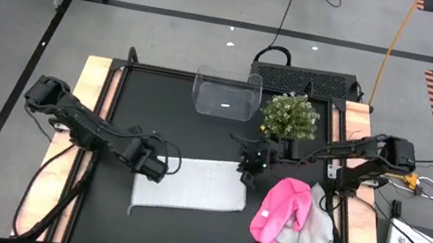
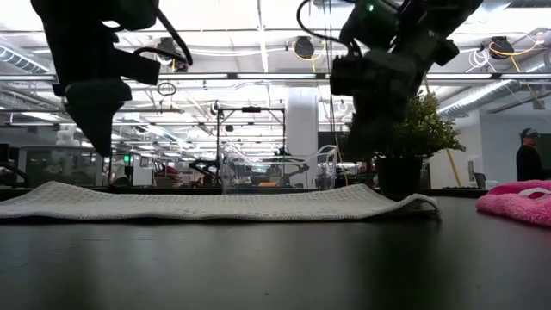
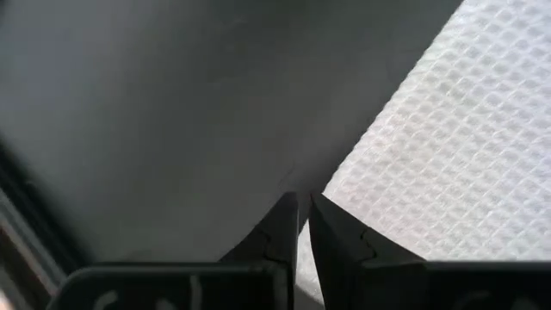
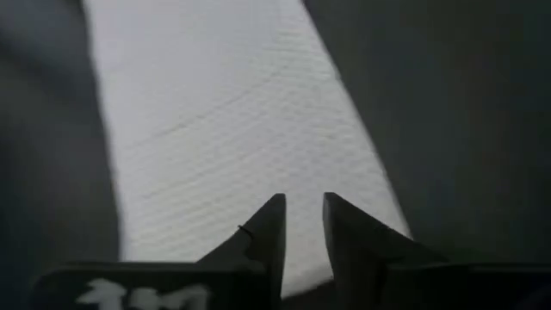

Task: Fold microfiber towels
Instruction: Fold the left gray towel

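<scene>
White towel: a pale waffle-weave towel (image 1: 192,186) lies flat on the dark surface (image 1: 178,236), near the middle and toward its 6 o'clock edge; in the low view it is a long low strip (image 2: 215,205), its right end slightly humped.
Left claw: the left claw (image 1: 166,164) hangs over the towel's 9 o'clock end; in its wrist view the fingers (image 3: 284,228) stand a narrow slit apart at the cloth's edge, nothing between them.
Right claw: the right claw (image 1: 248,178) is above the towel's 3 o'clock end; its fingers (image 4: 269,226) are parted with a clear gap, white cloth below them, gripping nothing.
Pink towel: a bright pink towel (image 1: 281,210) lies crumpled at 4 o'clock from the white one, well apart from the left claw.
Grey towel: a pale grey towel (image 1: 313,232) is bunched just beside and partly under the pink one.
Plant: a small potted plant (image 1: 289,118) stands at 1 o'clock, beyond the right claw.
Bin: a clear plastic bin (image 1: 227,94) sits at 12 o'clock, by the far edge.
</scene>
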### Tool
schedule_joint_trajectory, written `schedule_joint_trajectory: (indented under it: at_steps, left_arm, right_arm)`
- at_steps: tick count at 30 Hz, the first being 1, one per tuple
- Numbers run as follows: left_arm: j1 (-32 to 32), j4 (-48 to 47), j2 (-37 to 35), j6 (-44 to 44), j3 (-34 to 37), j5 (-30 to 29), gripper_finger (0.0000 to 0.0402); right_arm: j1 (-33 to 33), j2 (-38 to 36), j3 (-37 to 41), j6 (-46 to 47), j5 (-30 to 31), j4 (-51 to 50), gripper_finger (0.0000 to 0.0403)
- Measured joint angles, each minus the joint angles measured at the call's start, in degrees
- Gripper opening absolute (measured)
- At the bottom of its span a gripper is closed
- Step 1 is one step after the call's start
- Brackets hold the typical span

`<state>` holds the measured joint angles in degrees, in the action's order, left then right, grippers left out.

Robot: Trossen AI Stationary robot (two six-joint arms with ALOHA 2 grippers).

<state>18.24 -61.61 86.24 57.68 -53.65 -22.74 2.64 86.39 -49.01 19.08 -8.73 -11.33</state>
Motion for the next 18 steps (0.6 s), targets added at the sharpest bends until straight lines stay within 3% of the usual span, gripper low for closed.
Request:
schedule_joint_trajectory:
  at_steps: [9, 18]
  left_arm:
    - [0.10, 4.67, -0.02, -0.28, 5.18, 3.04, 0.0035]
    - [2.71, 10.17, -1.00, -0.32, 8.13, 6.21, 0.0035]
  right_arm:
    - [4.11, 0.45, -0.07, -2.15, 2.66, -0.92, 0.0121]
    - [4.50, 4.25, -0.07, -2.91, -3.60, 0.08, 0.0125]
